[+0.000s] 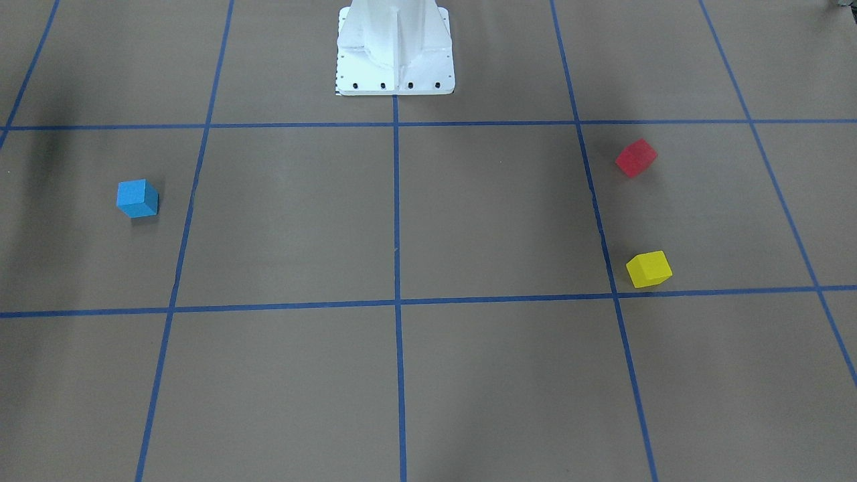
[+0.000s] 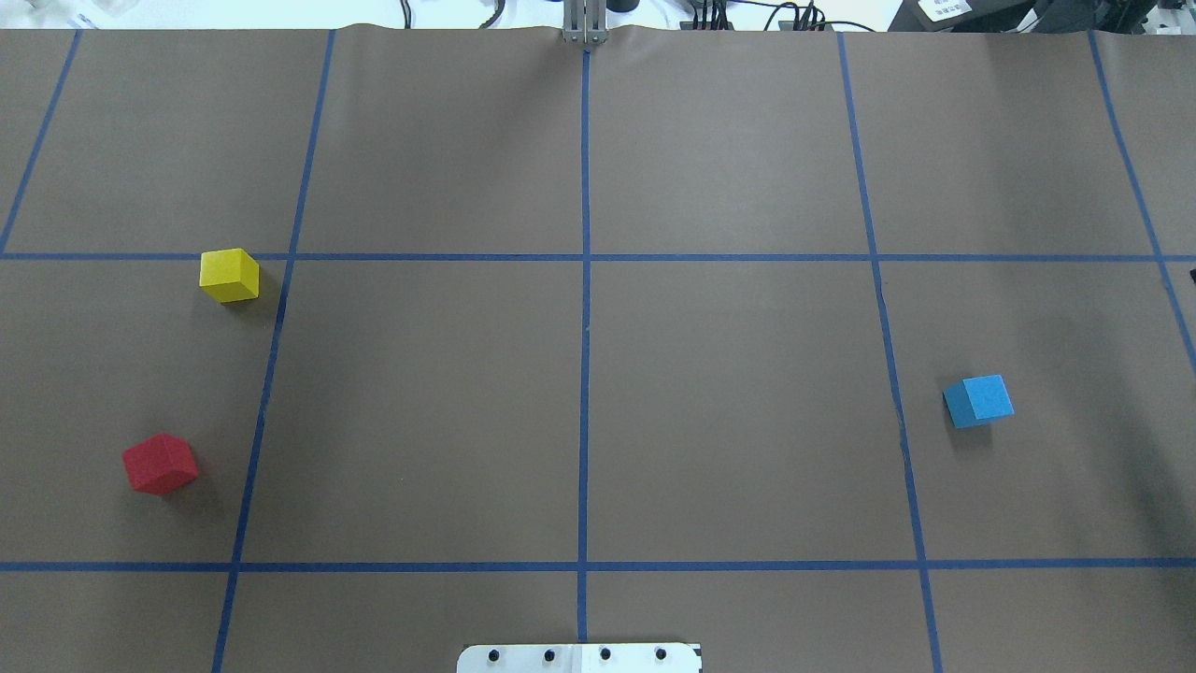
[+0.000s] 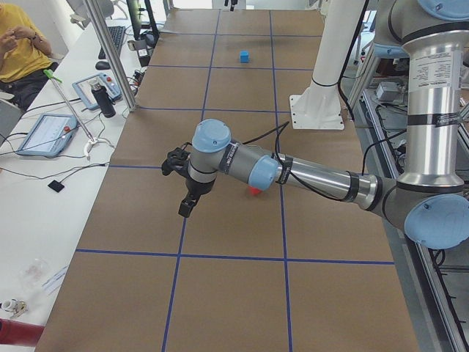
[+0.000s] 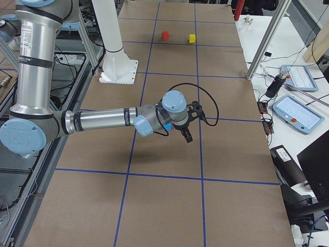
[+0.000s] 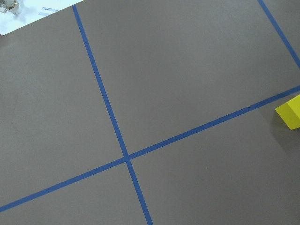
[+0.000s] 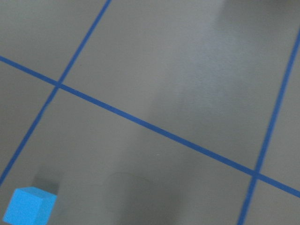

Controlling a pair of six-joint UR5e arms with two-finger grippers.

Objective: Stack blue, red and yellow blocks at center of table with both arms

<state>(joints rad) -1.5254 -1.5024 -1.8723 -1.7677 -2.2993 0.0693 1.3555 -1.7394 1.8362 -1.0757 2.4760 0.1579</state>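
Observation:
Three blocks lie apart on the table. The blue block sits alone on the right side of the overhead view and shows at the lower left of the right wrist view. On the overhead view's left side are the red block and, further out, the yellow block, whose corner shows in the left wrist view. My left gripper hangs above the table beyond the red block. My right gripper hovers past the blue block. Whether either is open or shut, I cannot tell.
The white pedestal base stands at the robot's edge of the table. A seated person, tablets and a metal post line the bench along the far side. Control pendants lie there too.

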